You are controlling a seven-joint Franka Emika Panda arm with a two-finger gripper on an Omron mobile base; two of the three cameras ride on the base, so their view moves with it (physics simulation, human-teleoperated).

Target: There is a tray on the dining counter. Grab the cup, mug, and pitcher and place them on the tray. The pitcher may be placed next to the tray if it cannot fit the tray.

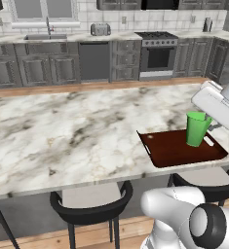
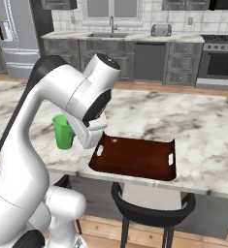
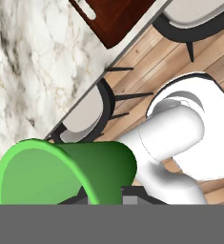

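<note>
My gripper (image 1: 209, 127) is shut on the bright green cup (image 1: 197, 129), gripping it at the rim. The cup (image 2: 63, 131) hangs in the air over the floor in front of the dining counter (image 1: 62, 131), well short of the tray. In the hand view the cup (image 3: 61, 171) fills the lower left, its open mouth towards the camera. The dark red-brown tray (image 1: 177, 151) lies flat near the counter's front edge with nothing on it (image 2: 135, 157); one corner of the tray (image 3: 116, 21) shows in the hand view. The mug and the pitcher are out of view.
Black stools with pale seats (image 1: 91, 197) (image 2: 152, 203) stand under the counter's front edge. A wide stretch of marble lies to the tray's far side. Across the wooden floor, cabinets, a sink (image 1: 45, 36), a toaster (image 1: 100, 29) and a stove (image 1: 157, 53) line the back wall.
</note>
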